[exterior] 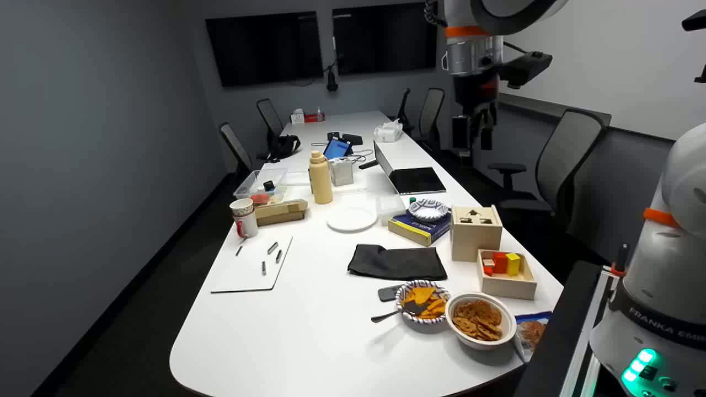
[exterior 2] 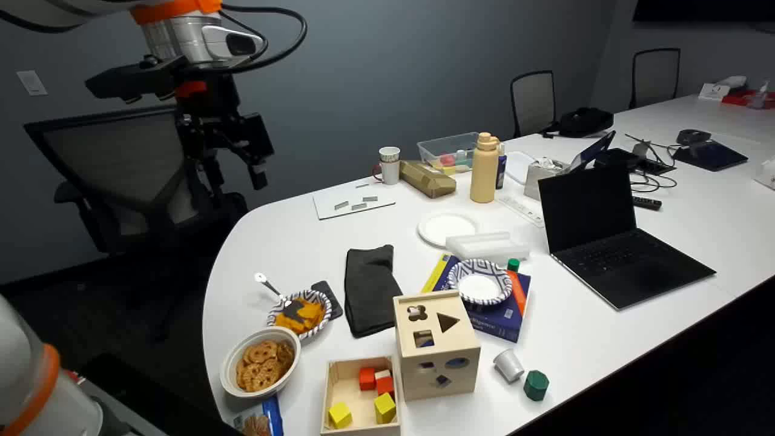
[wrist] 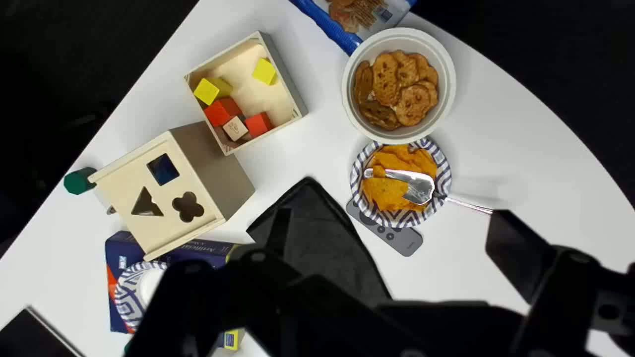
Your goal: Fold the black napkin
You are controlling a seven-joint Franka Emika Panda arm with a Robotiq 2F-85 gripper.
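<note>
I had the long white table (exterior: 309,353) in both exterior views, my arm (exterior: 475,58) hanging over it. The laptop (exterior 2: 633,266) stood with its black screen raised. I held the gripper (exterior 2: 235,180) up above the tabletop, its two fingers (wrist: 521,258) spread wide apart. Below it lay the black napkin (exterior: 400,264), flat on the white surface and longer than it was broad, between a dark blue book (exterior 2: 505,318) and a patterned bowl (wrist: 443,168) of orange chips (wrist: 384,194); in my wrist view the gripper hid part of the cloth. The book carried a second patterned bowl (exterior 2: 478,284). A wooden box (exterior: 475,241) with shaped holes stood near the napkin, and a shallow wooden tray (exterior: 507,288) sat just beside the box, though I couldn't tell whether the two touched. The white bowl (wrist: 449,82) of brown crackers (wrist: 414,101) stood right next to the chips. A grey remote (wrist: 392,239) lay with one end hidden by the chip bowl, and the handle of a metal utensil (wrist: 419,191) stuck out over that bowl's rim. Smallest were the blocks (exterior 2: 385,407), red, yellow and one pale, inside the tray.
</note>
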